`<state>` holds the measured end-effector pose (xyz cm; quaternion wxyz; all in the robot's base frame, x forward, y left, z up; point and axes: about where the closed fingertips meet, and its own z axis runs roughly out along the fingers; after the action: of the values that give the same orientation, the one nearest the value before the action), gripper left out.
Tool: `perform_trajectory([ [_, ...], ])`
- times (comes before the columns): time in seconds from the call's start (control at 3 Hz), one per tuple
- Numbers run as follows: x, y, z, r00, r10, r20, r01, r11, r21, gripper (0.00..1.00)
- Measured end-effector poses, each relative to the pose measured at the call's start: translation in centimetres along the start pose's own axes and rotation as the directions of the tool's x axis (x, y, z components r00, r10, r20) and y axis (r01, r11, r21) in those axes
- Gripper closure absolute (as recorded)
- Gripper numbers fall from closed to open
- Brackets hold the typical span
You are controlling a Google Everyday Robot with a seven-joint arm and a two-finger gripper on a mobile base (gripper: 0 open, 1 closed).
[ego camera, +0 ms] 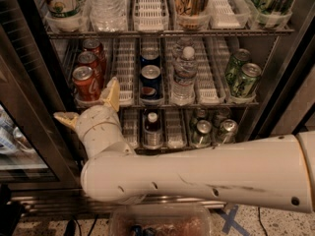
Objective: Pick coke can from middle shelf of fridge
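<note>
Red coke can [84,82] stands at the front of the left lane on the middle shelf [206,103], 2 more behind it. Gripper [86,100] sits just below, fingers spread wide, holding nothing. Arm hides the fridge's [29,107] lower left; top bottles cut off. Speckled floor [275,225]. Blue can [150,80] shows Pepsi logo.

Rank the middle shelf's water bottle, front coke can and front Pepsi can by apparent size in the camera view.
1. the water bottle, clearly tallest.
2. the front coke can and the front Pepsi can: they look alike, so no ranking between them.
The open gripper sits just below and in front of the coke can.
</note>
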<state>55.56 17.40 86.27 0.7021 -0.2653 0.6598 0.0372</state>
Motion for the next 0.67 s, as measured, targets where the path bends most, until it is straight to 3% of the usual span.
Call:
perform_trajectory([
  [0.67,-0.03,-0.32,2.34,0.996,0.067,0.065,-0.072,0.9954,0.064,0.00],
])
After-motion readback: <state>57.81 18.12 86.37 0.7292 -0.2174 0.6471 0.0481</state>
